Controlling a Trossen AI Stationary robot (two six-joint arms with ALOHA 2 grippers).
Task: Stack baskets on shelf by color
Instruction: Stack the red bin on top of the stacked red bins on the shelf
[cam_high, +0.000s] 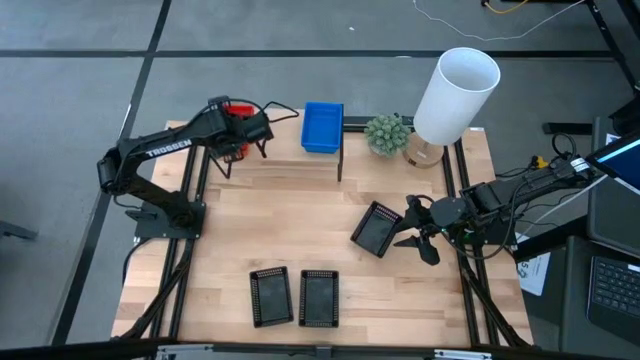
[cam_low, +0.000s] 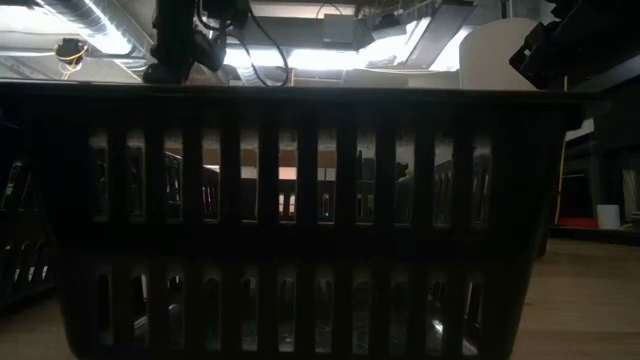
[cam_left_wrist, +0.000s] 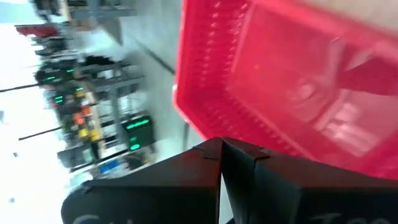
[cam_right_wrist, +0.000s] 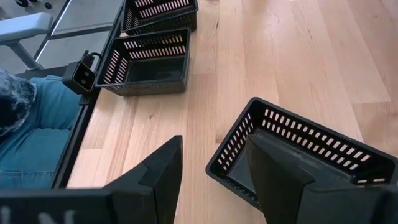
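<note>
A red basket (cam_high: 238, 108) is over the left end of the shelf (cam_high: 285, 140), with my left gripper (cam_high: 240, 122) shut on it. It fills the left wrist view as the red basket (cam_left_wrist: 280, 81). A blue basket (cam_high: 322, 128) rests on the shelf's right end. A black basket (cam_high: 378, 228) lies on the table at the right. My right gripper (cam_right_wrist: 217, 174) stands open at its near corner, one finger over its hollow and one outside. Two black baskets (cam_high: 270, 297) (cam_high: 319, 298) stand side by side near the front edge. One of them fills the low view (cam_low: 300, 220). My left gripper pinches the red basket's rim (cam_left_wrist: 208, 130) between its two shut fingers. The fingers slant down toward the shelf from the table's left. The basket's hollow faces the wrist camera. Whether its bottom touches the shelf cannot be seen. My right gripper: I cannot tell whether a finger touches the black basket.
A tall white cylinder (cam_high: 455, 85) and a small green plant (cam_high: 388, 133) stand at the far right beside the shelf. A small camera (cam_right_wrist: 81, 74) sits at the front edge, and a person's leg in jeans (cam_right_wrist: 31, 137) shows beyond it.
</note>
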